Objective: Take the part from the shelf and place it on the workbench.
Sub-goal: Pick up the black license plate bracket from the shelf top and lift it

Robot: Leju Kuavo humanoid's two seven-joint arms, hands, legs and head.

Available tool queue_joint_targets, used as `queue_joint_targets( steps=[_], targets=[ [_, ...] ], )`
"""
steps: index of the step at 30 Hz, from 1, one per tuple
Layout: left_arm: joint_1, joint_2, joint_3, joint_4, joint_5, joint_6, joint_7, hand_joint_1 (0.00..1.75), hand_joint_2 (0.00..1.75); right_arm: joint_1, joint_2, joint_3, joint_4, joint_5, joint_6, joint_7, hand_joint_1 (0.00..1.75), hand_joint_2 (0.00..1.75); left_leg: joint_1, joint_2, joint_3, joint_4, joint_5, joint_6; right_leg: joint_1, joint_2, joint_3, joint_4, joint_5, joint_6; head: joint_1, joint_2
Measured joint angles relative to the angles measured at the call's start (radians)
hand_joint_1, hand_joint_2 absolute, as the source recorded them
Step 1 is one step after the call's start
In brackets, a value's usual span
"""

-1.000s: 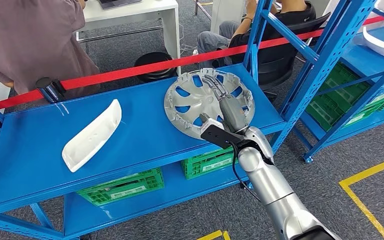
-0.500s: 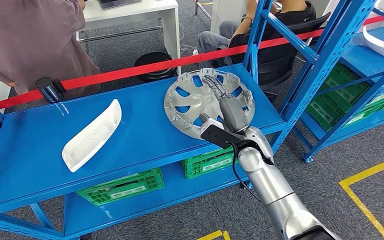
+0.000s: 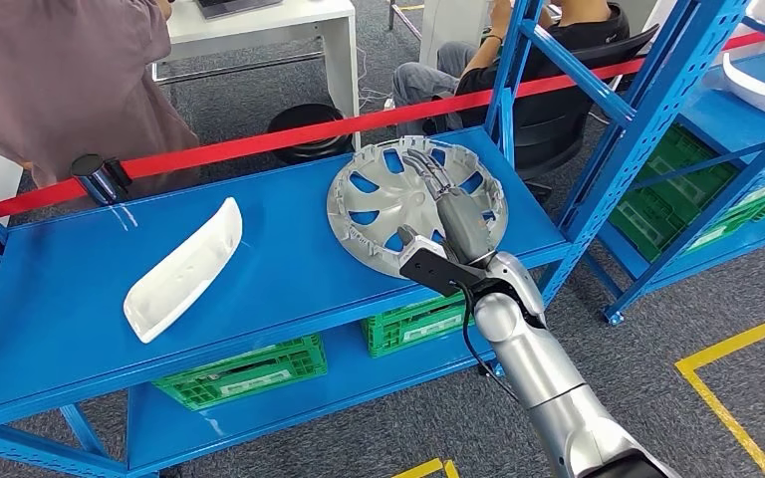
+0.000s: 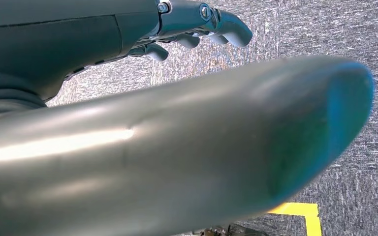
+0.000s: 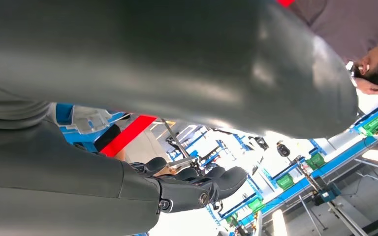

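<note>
Blue shelf (image 3: 80,299) decking carries the parts, with grey carpet around the rack. From 5 o'clock the silver right arm reaches up, and the right hand (image 3: 448,214) is held in the air above the silver wheel cover (image 3: 374,204) with its fingers (image 3: 428,171) stretched out, not touching the cover. At 9 o'clock from it lies a white curved part (image 3: 181,269). In the left wrist view the left hand (image 4: 197,22) hangs over the carpet, its fingers curled, holding nothing.
</note>
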Motion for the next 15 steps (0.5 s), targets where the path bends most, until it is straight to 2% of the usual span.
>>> queue_joint_targets(
  steps=[15],
  targets=[
    [0.0, 0.0, 0.0, 0.0, -0.001, 0.002, 0.009, 0.0, 0.0, 0.0, 0.0, 0.0, 0.0, -0.005, -0.002, 0.0, 0.0, 0.0, 0.0, 0.0, 0.0, 0.0, 0.0, 0.0, 0.0, 0.0, 0.0, 0.0, 0.0, 0.0, 0.0, 0.0]
  ],
)
